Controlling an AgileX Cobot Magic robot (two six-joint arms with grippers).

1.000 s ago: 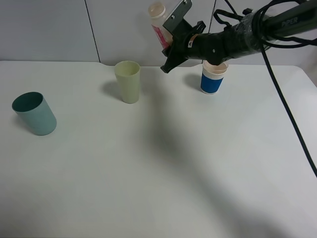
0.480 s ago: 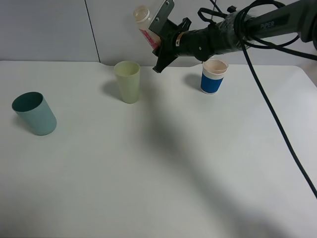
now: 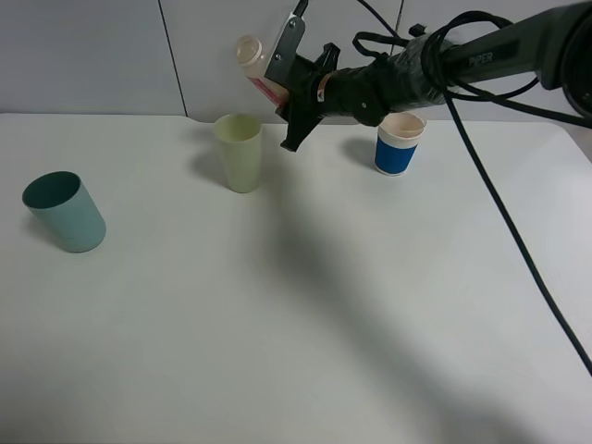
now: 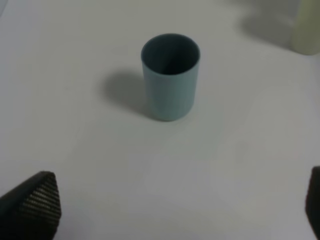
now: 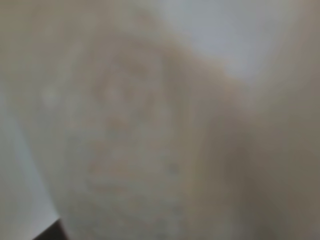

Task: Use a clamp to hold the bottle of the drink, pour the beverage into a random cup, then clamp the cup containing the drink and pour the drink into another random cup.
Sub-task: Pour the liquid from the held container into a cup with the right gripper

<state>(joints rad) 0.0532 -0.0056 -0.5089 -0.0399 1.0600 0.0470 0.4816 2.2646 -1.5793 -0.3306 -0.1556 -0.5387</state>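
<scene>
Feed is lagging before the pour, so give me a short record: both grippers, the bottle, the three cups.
right gripper: shut on bottle, raised
bottle: tilted, mouth leaning toward yellow-green cup below; no stream visible
left gripper: open, empty, teal cup ahead
teal cup: upright, far left, apart from the others
yellow-green cup: upright
blue-and-white cup: upright, right of yellow-green cup

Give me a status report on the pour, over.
Right gripper shut on bottle, tilted in the air by the yellow-green cup, no stream visible. Left gripper open, empty, teal cup in view. Nothing between bottle and cup.
</scene>
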